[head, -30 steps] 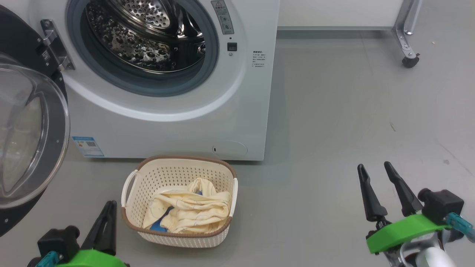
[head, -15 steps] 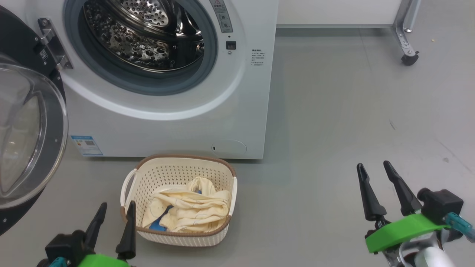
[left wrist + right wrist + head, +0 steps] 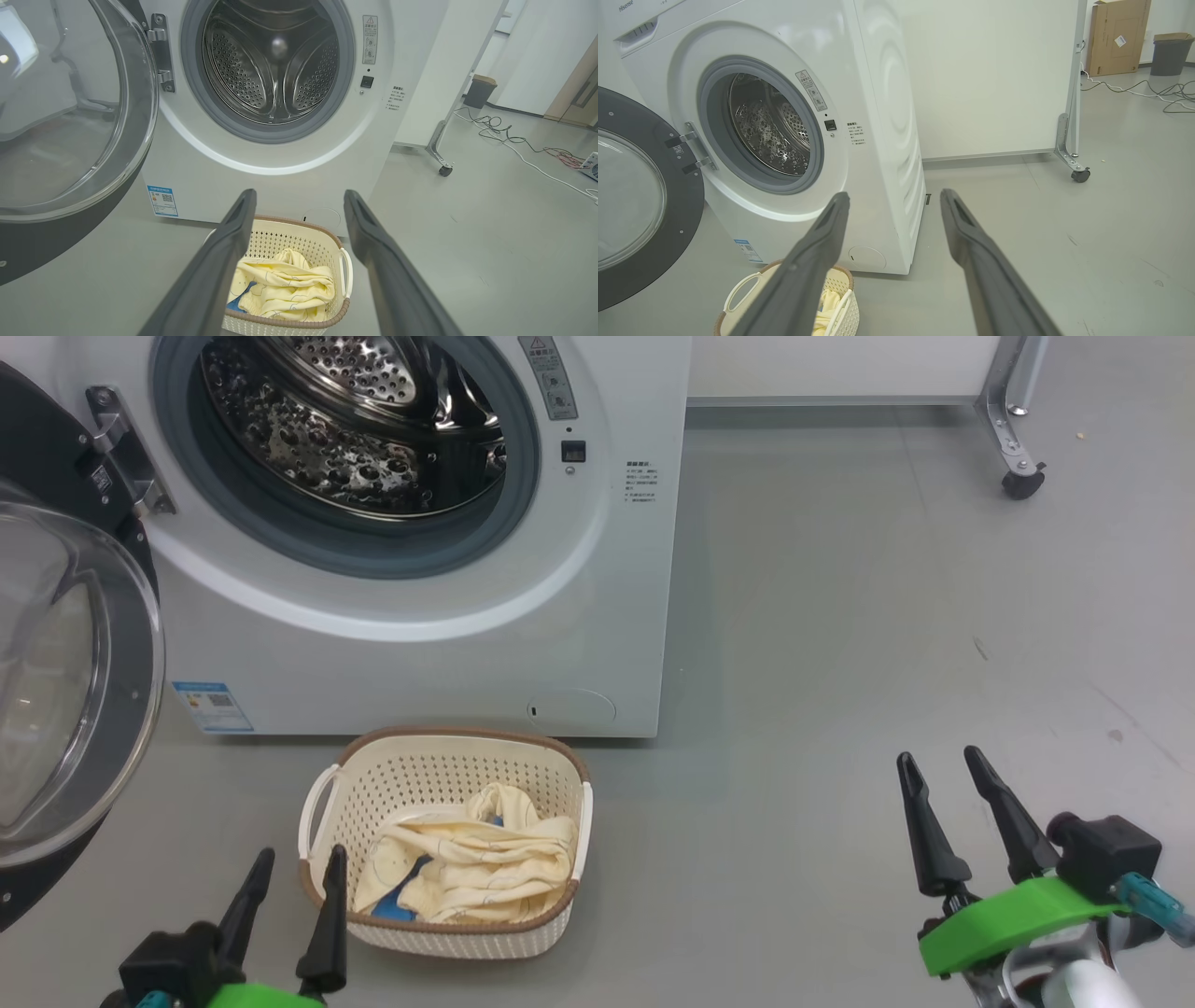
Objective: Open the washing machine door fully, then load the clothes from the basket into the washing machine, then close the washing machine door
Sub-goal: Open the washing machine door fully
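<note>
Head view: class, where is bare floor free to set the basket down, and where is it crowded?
Free: the grey floor between the washing machine, the basket and the right end effector. Crowded: the lower left, where the open washing machine door, basket and left end effector stand close together.

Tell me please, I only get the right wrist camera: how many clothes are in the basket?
Observer: One small crumpled bundle of clothes, cream-yellow with a blue patch, lies in the basket.
Operator: Where's the other claw?
Observer: The left gripper is open, low beside the basket's left end.
Operator: Anything inside the washer yet?
Observer: The left wrist view looks straight into the drum of the washing machine; it looks empty.
</note>
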Tool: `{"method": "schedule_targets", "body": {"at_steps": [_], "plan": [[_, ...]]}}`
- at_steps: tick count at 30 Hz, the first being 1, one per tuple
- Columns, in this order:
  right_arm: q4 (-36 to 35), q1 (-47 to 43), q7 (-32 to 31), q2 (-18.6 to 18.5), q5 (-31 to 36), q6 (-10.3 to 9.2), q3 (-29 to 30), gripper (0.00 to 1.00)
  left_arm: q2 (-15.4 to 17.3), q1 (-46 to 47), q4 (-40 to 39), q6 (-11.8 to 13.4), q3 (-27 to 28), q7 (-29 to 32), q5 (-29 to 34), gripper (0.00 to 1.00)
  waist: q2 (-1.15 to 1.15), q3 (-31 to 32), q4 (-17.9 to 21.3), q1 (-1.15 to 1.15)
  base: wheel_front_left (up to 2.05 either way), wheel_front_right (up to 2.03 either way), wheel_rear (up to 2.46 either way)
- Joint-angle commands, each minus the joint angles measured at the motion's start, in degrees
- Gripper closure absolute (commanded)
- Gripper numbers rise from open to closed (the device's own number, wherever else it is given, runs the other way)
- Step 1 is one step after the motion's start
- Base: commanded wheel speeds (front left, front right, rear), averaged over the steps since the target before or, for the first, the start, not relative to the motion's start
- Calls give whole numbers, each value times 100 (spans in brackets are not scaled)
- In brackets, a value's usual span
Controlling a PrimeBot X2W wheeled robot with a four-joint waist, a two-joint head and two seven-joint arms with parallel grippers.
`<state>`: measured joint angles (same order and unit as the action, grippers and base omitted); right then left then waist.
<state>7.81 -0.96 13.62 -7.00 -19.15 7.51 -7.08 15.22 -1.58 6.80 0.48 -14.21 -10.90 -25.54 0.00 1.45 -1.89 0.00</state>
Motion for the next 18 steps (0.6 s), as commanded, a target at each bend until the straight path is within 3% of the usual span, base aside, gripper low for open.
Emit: {"method": "schedule_targets", "body": {"at_steps": [1,18], "plan": [[-150,122,10,-63,51,-2,-82,0,88,245,-152,-4,189,-75,9,0,0,1,3,0,0,0,0],[-114,140,-10,-81,45,-2,-87,0,89,248,-74,72,119,-91,-5,0,0,16,-7,0,0,0,0]]}}
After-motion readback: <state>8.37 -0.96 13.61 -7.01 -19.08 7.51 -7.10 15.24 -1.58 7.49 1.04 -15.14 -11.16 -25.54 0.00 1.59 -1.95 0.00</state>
